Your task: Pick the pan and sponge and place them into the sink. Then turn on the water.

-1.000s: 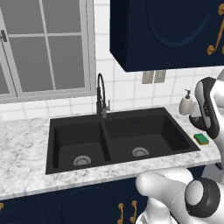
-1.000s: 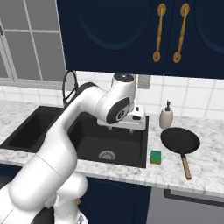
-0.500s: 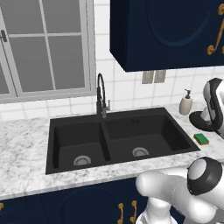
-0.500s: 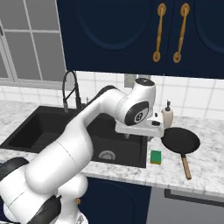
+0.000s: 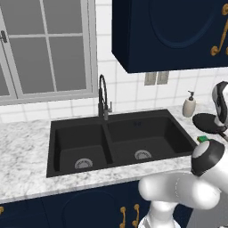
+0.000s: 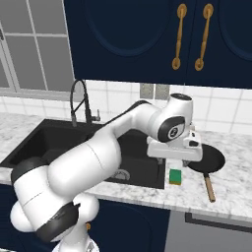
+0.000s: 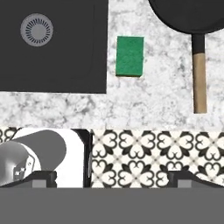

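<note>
The arm has swung further to the right since a second ago: then its wrist hung over the right basin of the sink [image 6: 59, 142], half a second ago it reached the basin's right edge, and now the hand [image 6: 174, 153] hovers above the marble desk [image 6: 231, 192] just right of the sink, over the sponge [image 6: 175, 176] and beside the pan [image 6: 209, 160]. The fingers [image 7: 41, 178] are spread wide with nothing between them, as they were before.

Nothing on the desk has moved. The sponge lies flat, green side up, just beside the sink's right rim. The pan sits on the desk to its right, apart from it, with its light-brown handle [image 7: 200, 83] pointing toward the desk's front edge. The soap bottle [image 5: 189, 106] stands behind the pan near the tiled wall. Both basins hold nothing but their silver drains, and the faucet [image 5: 103, 99] behind the divider is dry.
</note>
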Controlling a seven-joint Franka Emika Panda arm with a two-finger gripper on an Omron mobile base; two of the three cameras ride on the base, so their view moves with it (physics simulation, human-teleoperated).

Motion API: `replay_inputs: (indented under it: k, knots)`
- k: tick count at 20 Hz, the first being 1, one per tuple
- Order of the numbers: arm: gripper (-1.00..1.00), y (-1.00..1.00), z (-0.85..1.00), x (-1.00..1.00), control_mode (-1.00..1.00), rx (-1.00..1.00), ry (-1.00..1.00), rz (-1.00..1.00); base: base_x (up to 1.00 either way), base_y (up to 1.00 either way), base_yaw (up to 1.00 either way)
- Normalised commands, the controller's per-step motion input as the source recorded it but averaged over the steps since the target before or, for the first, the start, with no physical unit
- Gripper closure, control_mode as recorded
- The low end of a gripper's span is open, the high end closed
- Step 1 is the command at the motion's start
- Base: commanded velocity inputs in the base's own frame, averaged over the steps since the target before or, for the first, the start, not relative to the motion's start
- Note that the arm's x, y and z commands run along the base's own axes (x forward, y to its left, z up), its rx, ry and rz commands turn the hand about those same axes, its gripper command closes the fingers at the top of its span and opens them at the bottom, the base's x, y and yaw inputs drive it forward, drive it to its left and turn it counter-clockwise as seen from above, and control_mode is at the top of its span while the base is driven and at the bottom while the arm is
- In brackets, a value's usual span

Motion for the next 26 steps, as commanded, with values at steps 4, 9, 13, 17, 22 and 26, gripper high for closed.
replay_inputs:
  k: [4, 9, 13, 17, 22, 26]
  knots:
    - [-1.00, -0.55, -0.37, 0.00, -1.00, -0.03, 0.04, 0.00, 0.00, 0.00, 0.00]
    - [-1.00, -0.56, -0.42, 0.00, -1.00, -0.02, 0.00, 0.00, 0.00, 0.00, 0.00]
    - [-1.00, -0.51, -0.36, 0.00, -1.00, 0.00, 0.00, 0.00, 0.00, 0.00, 0.00]
    - [-1.00, -0.38, -0.33, 0.06, -1.00, -0.01, 0.00, 0.00, 0.00, 0.00, 0.00]
    - [-1.00, -0.27, -0.36, 0.22, -1.00, -0.03, -0.01, 0.00, 0.00, 0.00, 0.00]
    - [-1.00, -0.33, -0.35, 0.28, -1.00, 0.00, -0.02, 0.00, 0.00, 0.00, 0.00]
